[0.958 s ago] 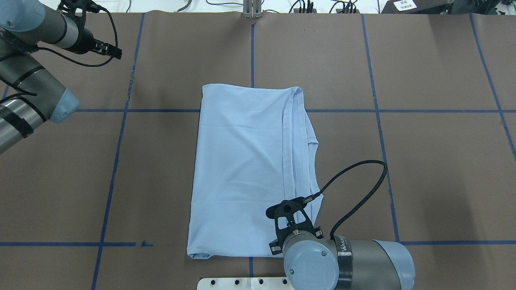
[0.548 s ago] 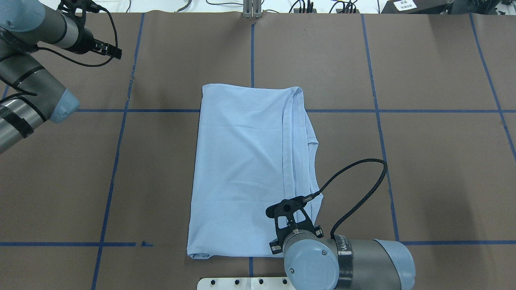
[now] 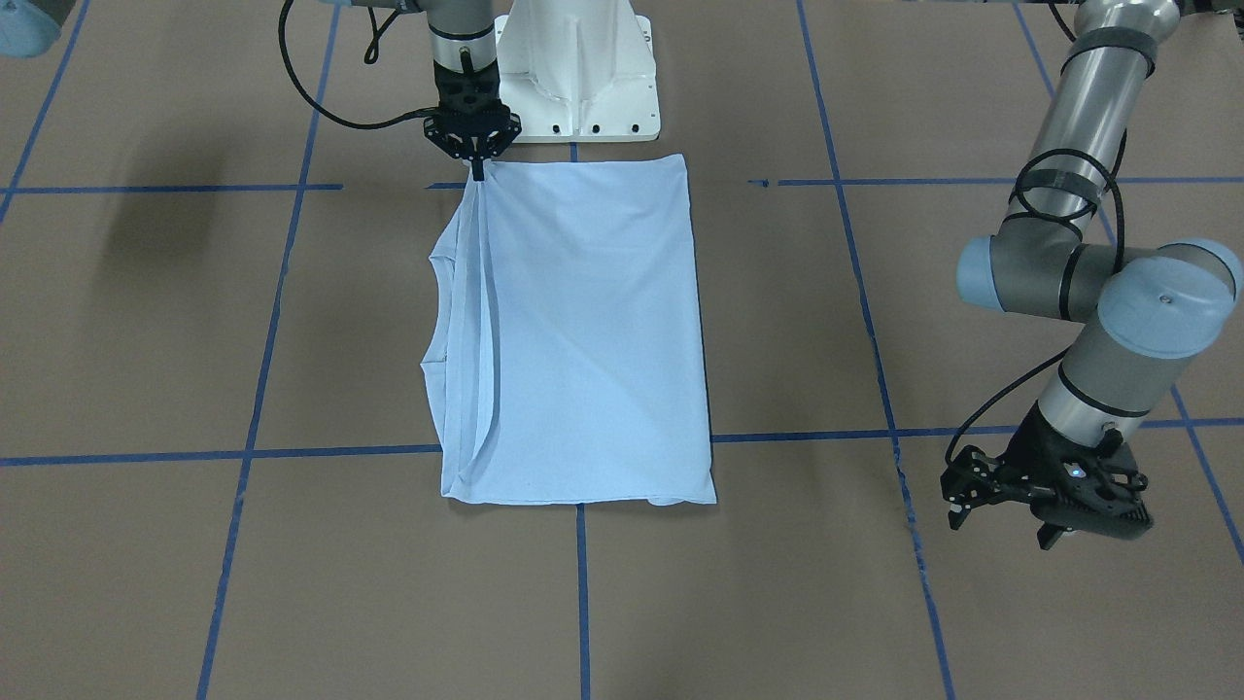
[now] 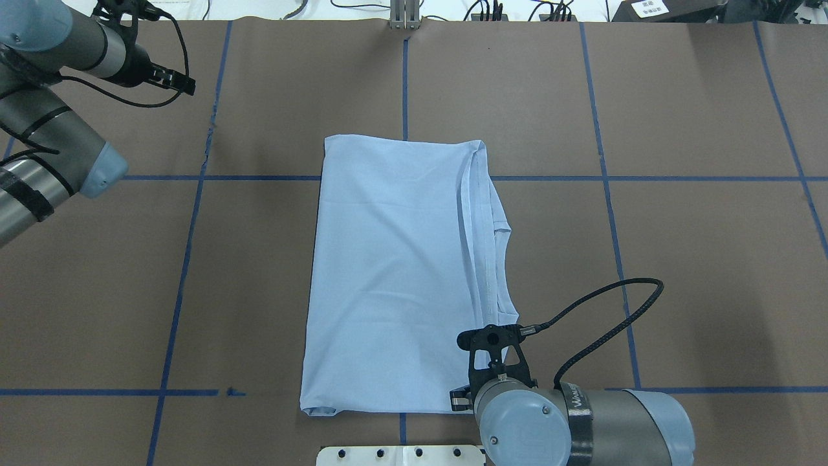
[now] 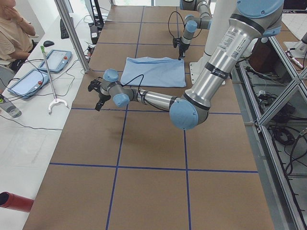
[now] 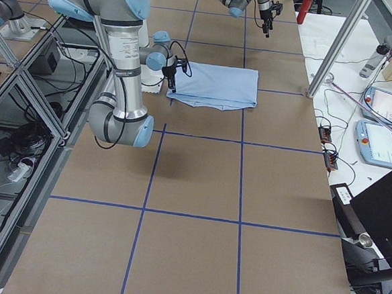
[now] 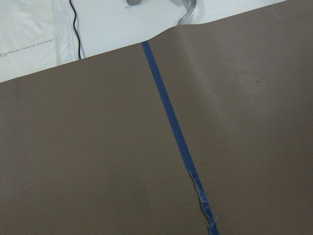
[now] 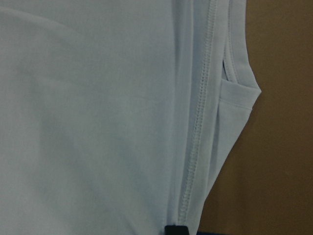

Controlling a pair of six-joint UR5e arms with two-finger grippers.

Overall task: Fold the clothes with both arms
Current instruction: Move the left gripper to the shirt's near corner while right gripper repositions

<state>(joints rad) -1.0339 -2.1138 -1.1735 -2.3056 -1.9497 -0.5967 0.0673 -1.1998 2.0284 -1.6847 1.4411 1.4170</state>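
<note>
The light blue T-shirt (image 3: pixel 583 331) lies folded into a long rectangle in the middle of the table, also in the overhead view (image 4: pixel 388 272). Its print and collar label are hidden. Sleeve layers stick out along the side nearest my right arm. My right gripper (image 3: pixel 478 171) is shut on the shirt's hem corner next to the base. Its wrist (image 4: pixel 495 362) hides the fingers from above. The right wrist view shows the stitched hem (image 8: pixel 198 147) and one black fingertip (image 8: pixel 176 230). My left gripper (image 3: pixel 1001 530) is open and empty over bare table, far from the shirt.
The white pedestal base (image 3: pixel 583 68) stands just behind the shirt's near edge. Blue tape lines (image 4: pixel 194 213) cross the brown table cover. Cables and sockets (image 4: pixel 491 10) line the far edge. An operator (image 5: pixel 14 28) and tablets (image 5: pixel 55 60) are beside the table's far side.
My right gripper has moved right and slightly toward the base in the overhead view, dragging the shirt's hem corner with it. The left arm has not moved.
</note>
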